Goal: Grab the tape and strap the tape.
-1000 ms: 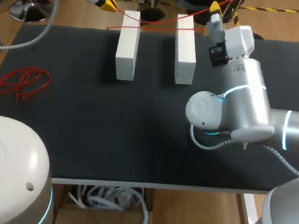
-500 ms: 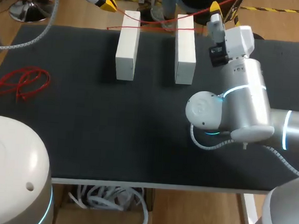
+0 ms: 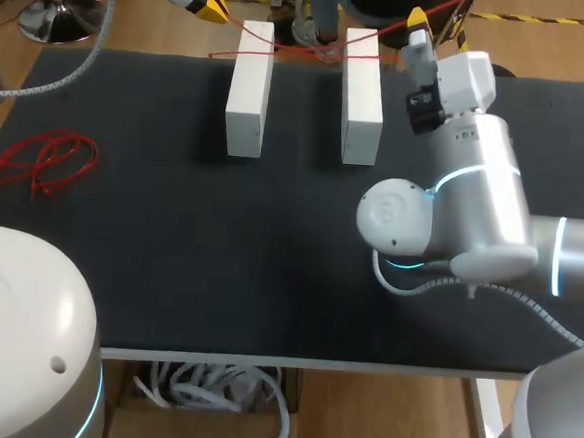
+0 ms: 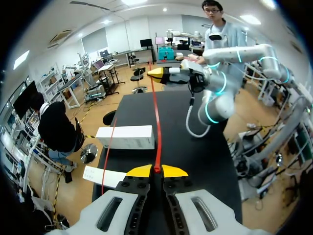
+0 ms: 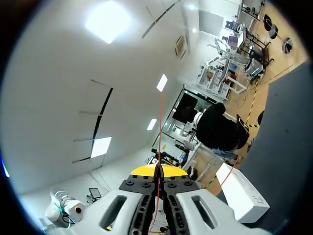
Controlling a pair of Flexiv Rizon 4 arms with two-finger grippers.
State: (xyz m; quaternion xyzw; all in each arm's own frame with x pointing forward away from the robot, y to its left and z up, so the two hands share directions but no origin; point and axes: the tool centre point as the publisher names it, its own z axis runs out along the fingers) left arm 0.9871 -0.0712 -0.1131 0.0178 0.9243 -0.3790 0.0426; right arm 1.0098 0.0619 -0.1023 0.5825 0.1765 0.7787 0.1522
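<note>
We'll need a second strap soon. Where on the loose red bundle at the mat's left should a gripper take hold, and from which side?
Probably from straight above: the red bundle lies flat on the mat, leaving nothing to pinch sideways. Take the looped end nearest the white blocks, where the strands seem to spread clear of the tangle.

robot lab: arm point(image 3: 473, 212) over black table point(image 3: 219, 254)

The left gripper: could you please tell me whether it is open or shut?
Shut on the red tape: the left gripper's yellow fingers meet with the tape pinched between them.
</note>
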